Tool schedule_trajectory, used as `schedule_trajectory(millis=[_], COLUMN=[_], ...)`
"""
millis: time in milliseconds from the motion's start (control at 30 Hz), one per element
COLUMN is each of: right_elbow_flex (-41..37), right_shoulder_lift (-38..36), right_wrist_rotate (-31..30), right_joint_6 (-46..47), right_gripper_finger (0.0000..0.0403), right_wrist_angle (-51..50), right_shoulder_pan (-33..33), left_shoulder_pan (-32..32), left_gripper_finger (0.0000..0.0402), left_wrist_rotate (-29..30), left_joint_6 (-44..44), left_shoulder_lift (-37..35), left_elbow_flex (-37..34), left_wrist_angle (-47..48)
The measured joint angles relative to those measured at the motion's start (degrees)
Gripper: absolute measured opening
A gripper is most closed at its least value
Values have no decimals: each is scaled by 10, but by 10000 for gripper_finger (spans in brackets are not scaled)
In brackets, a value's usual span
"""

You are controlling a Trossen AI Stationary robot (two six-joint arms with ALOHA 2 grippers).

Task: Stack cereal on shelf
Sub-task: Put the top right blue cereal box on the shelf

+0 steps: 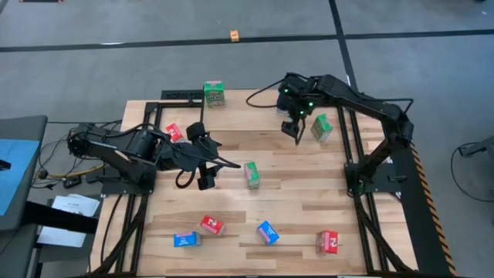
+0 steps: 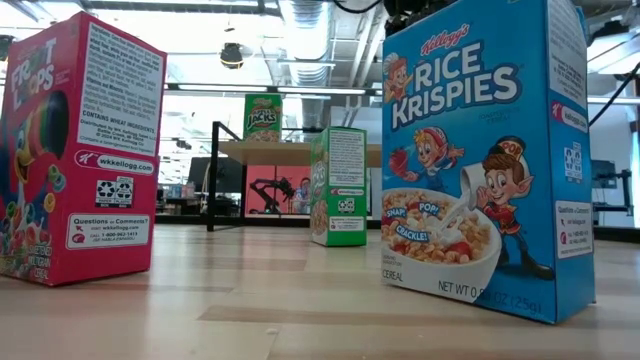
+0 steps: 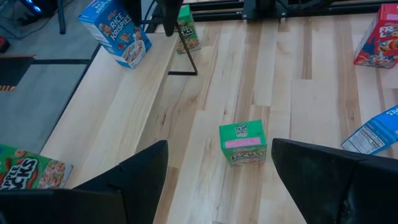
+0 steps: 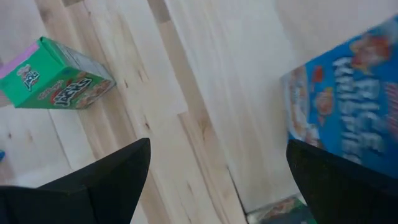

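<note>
The shelf (image 1: 247,110) stands at the table's far side. A green cereal box (image 1: 214,94) stands on it. My right gripper (image 1: 296,123) hangs open over the shelf's right end. In its wrist view a blue box (image 4: 348,106) stands on the shelf just beyond one finger, and I cannot tell whether they touch. My left gripper (image 1: 210,158) is open at mid-table. It points toward the table's right edge at a green box (image 3: 242,142) that stands on the tabletop ahead of its fingers. The blue box also shows in the left wrist view (image 3: 115,28).
Another green box (image 1: 322,127) sits by the shelf's right end, and a red box (image 1: 174,133) by its left end. Two red boxes (image 1: 212,225), (image 1: 329,242) and two blue boxes (image 1: 186,239), (image 1: 268,232) stand along the table's near edge. Bare wood lies between them and the middle.
</note>
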State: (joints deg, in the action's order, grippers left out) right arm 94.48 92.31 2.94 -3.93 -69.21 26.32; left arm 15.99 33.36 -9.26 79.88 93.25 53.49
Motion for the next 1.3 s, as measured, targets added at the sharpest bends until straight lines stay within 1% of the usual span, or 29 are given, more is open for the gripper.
schedule_trajectory(millis=[100,267,567,800,967,1300], right_elbow_flex=[-1,0,0,-1,-1,-1], right_shoulder_lift=[16,18,18,18,19,14], right_wrist_rotate=[-2,-3,-31,-32,-31,-28], right_joint_6=[3,5,0,-9,-10,40], right_gripper_finger=[400,400,400,400,400,400], right_wrist_angle=[-4,7,7,14,17,-40], right_shoulder_pan=[-1,4,10,20,14,-6], left_shoulder_pan=[0,0,0,0,0,0], left_gripper_finger=[277,277,277,277,277,277], left_wrist_rotate=[0,0,0,0,0,0], left_joint_6=[0,0,0,0,0,0], left_shoulder_lift=[0,0,0,0,0,0], left_elbow_flex=[0,0,0,0,0,0], left_wrist_angle=[0,0,0,0,0,0])
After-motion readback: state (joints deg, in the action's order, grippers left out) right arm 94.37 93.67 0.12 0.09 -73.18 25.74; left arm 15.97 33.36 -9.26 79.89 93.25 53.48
